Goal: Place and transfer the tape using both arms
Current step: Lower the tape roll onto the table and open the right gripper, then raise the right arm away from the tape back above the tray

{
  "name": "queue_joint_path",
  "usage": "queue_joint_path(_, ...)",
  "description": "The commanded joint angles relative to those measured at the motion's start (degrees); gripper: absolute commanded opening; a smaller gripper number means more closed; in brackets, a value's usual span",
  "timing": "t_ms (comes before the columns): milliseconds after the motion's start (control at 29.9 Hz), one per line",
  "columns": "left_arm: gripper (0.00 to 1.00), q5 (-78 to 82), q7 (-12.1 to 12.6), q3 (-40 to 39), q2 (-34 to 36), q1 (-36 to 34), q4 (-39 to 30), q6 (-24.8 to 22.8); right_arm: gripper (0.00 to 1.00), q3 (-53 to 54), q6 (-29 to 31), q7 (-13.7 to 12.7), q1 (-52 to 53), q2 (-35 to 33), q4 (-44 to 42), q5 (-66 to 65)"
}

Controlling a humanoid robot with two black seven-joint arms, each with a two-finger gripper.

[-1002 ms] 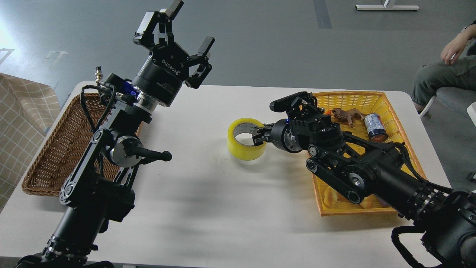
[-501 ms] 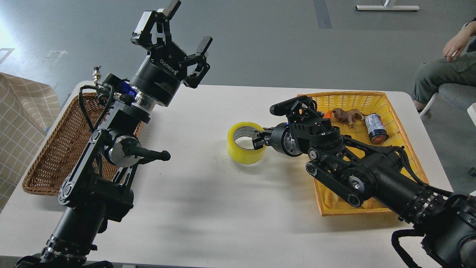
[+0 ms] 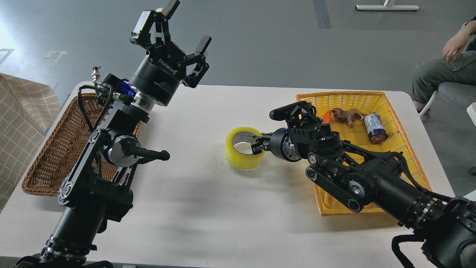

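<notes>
On the white table (image 3: pixel 193 208) the near edge carries nothing but the shadows of the two arms. Toward the middle, a little right of centre, the tape (image 3: pixel 243 152) is held just over the table by the right pincer, still being lowered, with its core hole facing up. The right pincer (image 3: pixel 256 143) reaches it from the right edge side and sits at the roll's right wall; one finger seems to dip into the core and the other to lie outside, so it looks pinched on the wall, though the fingers are dark and small here and I cannot tell for certain how they sit.

The roll is likely light, stiff and hollow. Its wound face should be slick, its cardboard core rougher, so a pinch across the wall, one finger in the hole and one outside, is the surest hold. For a hand-over the far left wall stays free.

Along the right edge stands the yellow basket (image 3: pixel 375 97) with a toy animal (image 3: pixel 347 115) and a small can (image 3: pixel 374 128). By the left edge is the brown wicker basket (image 3: pixel 48 156). Above the far left corner the left pincer (image 3: pixel 174 31) is raised, fingers spread wide, holding nothing.
</notes>
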Motion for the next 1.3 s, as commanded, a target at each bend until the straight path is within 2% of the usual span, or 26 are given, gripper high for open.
queue_joint_path(0,0.98,0.0,0.0,-0.1,0.0,0.0,-0.1,0.1,0.17,0.2,0.0,0.1,-0.9,0.0,0.5,0.1)
queue_joint_path(134,0.98,0.1,0.0,0.0,0.1,0.4,-0.5,0.1,0.20,0.5,0.0,0.2,-1.3,0.0,0.6,0.2)
queue_joint_path(200,0.98,0.1,0.0,0.0,0.0,0.5,-0.6,0.1,0.33,0.7,0.0,0.3,-1.1,0.0,1.1,1.8)
queue_joint_path(267,0.98,0.0,0.0,-0.1,0.1,0.6,-0.7,0.1,0.35,0.7,0.0,0.3,-0.9,0.0,1.8,2.8)
queue_joint_path(301,0.98,0.1,0.0,-0.1,0.1,0.6,-0.9,0.1,0.42,0.7,0.0,0.3,-0.9,0.0,2.4,3.6)
queue_joint_path(368,0.98,0.1,0.0,0.0,0.1,0.8,-1.0,0.1,0.49,0.8,0.0,0.4,-1.1,0.0,3.1,4.1)
queue_joint_path(434,0.98,0.1,0.0,-0.1,0.1,0.8,-1.0,0.1,0.51,1.2,0.0,0.6,-1.2,0.0,3.9,4.5)
queue_joint_path(468,0.98,0.1,0.0,-0.1,0.1,0.8,-1.0,0.1,0.60,1.7,0.0,0.8,-1.3,0.0,4.5,4.9)
queue_joint_path(501,0.98,0.1,0.0,-0.1,0.1,0.8,-1.0,0.1,0.66,2.1,0.0,0.8,-1.3,0.0,4.7,5.1)
queue_joint_path(535,0.98,0.0,0.0,-0.1,0.1,0.9,-1.0,0.1,0.70,2.5,0.0,0.8,-1.5,0.0,4.8,5.4)
queue_joint_path(601,0.98,0.0,0.0,-0.1,0.2,0.8,-1.0,0.0,0.71,2.9,0.0,0.8,-1.6,0.0,4.8,5.5)
queue_joint_path(635,0.98,0.0,0.0,-0.1,0.4,0.8,-1.0,0.1,0.77,4.0,0.0,0.8,-1.6,0.0,4.8,5.6)
queue_joint_path(702,0.98,0.0,0.0,-0.1,0.4,0.9,-1.0,0.1,0.83,6.2,0.0,0.8,-1.6,0.0,5.0,5.6)
queue_joint_path(769,0.98,0.0,0.0,-0.1,0.5,0.8,-1.0,0.1,0.95,10.0,0.0,0.8,-1.9,0.0,6.9,5.8)
queue_joint_path(902,0.98,0.0,0.0,-0.1,0.6,0.8,-1.0,0.1,0.99,13.0,0.0,0.8,-2.1,0.0,9.9,5.9)
queue_joint_path(1103,0.98,0.0,0.0,0.0,1.2,0.8,-0.8,0.1,1.00,18.7,0.0,0.8,-5.4,0.0,17.1,6.0)
queue_joint_path(1270,0.98,0.0,0.0,0.0,1.7,0.9,-0.6,0.1,1.00,29.6,0.0,0.8,-12.3,0.0,25.8,6.2)
